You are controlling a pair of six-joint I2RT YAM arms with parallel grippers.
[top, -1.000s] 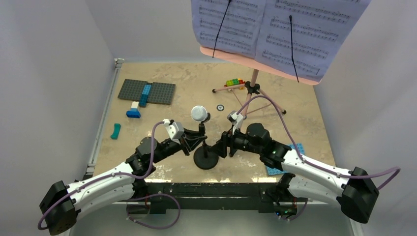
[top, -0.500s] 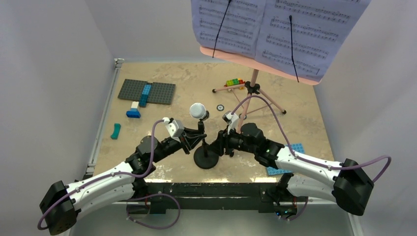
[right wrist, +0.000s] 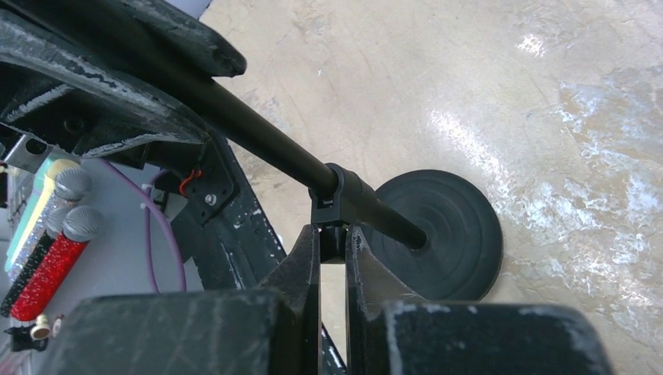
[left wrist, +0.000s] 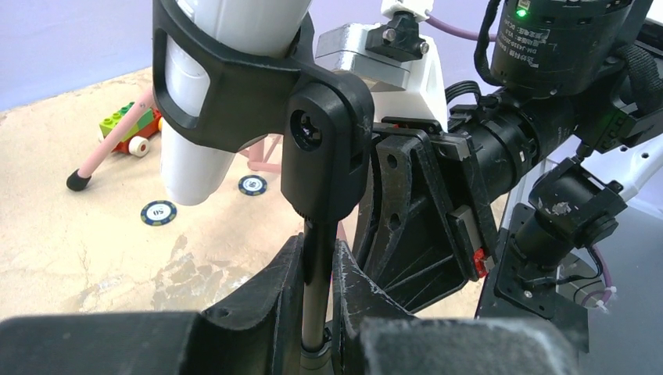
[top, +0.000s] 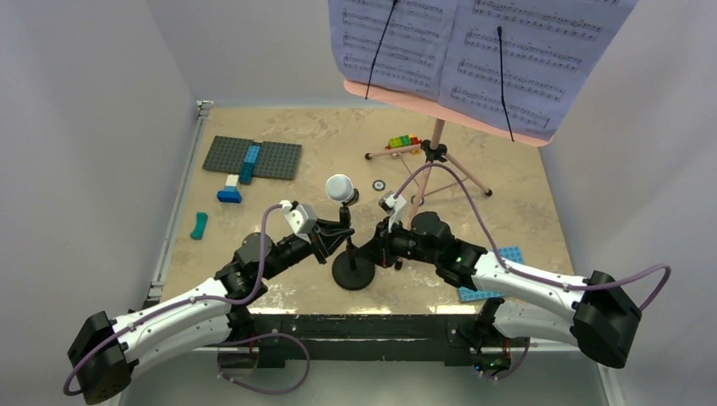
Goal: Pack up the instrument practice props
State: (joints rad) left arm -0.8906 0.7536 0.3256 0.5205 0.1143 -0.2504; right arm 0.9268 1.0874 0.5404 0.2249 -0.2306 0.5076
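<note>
On the tan table (top: 287, 190), seen from above, we are counting one mic stand (top: 353, 272) standing upright near the front edge, with one microphone (top: 341, 188) sitting in the clip at its top. The left gripper (top: 336, 245) and the right gripper (top: 365, 251) are meeting at its pole from opposite sides. Farther back, one pink music stand (top: 438, 135) is standing on its tripod. It is carrying two lavender sheet-music pages (top: 397, 42) side by side, each lying under one thin black holder arm. We are also counting one grey building plate (top: 275, 159) at the far left, one blue building plate (top: 512, 253) lying partly under the right arm, one white-and-blue brick (top: 229, 191), one teal piece (top: 198, 225), one row of coloured bricks (top: 402, 141) and two round tokens (top: 379, 184). In the left wrist view, the left gripper (left wrist: 318, 301) is pinching the thin pole just below the clip, with its jaws drawn narrow around it. The white microphone body (left wrist: 195, 156) is hanging in that clip, and here two tokens (left wrist: 159, 212) are lying on the table beyond it. In the right wrist view, the right gripper (right wrist: 332, 250) is closing tight on a small collar on the pole, just above the single round base (right wrist: 457, 234), which is resting flat on the table.
</note>
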